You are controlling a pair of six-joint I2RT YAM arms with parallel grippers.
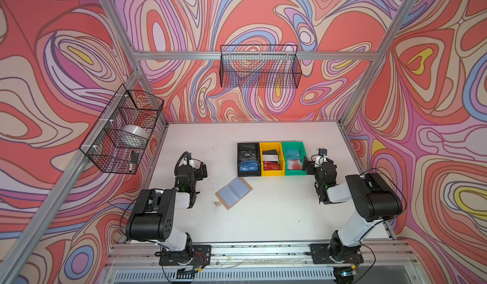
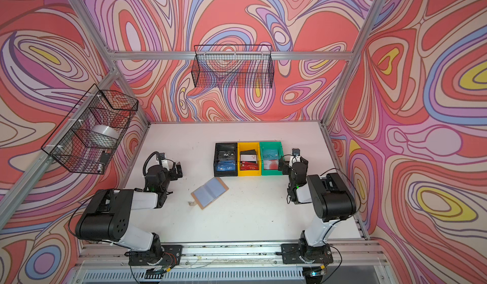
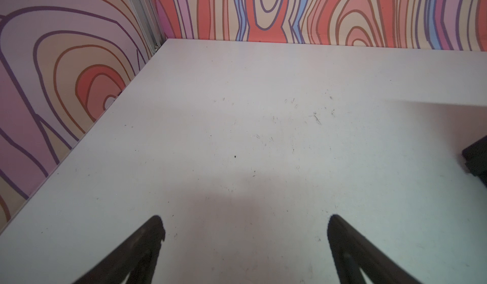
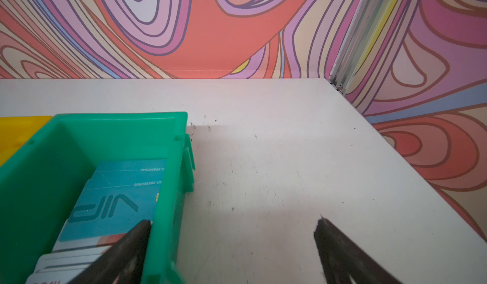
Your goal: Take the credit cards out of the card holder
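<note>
Holder (image 1: 234, 192): lies open and flat, near the black bin (image 1: 249, 174), just in front of it and slightly to its left.
Axis: the spread's long axis runs diagonally, near-left to far-right, with the far end aimed at the black bin. The fold crosses it, and the strap (image 1: 217, 203) juts from the near-left end.
Cards: a blue VIP card (image 1: 247, 167) lies inside the black bin. More lie in the yellow bin (image 1: 272, 173) beside it and the green bin (image 4: 118, 119) beyond.
Done: the sleeves that show look empty, so removal seems finished or nearly so.
Remaining: any hidden pages cannot be checked.
Left claw (image 3: 246, 223): spread wide, empty, well left of the black bin.
Right claw (image 4: 232, 224): spread wide, holding nothing, straddling the green bin's wall that faces away from the black bin.
</note>
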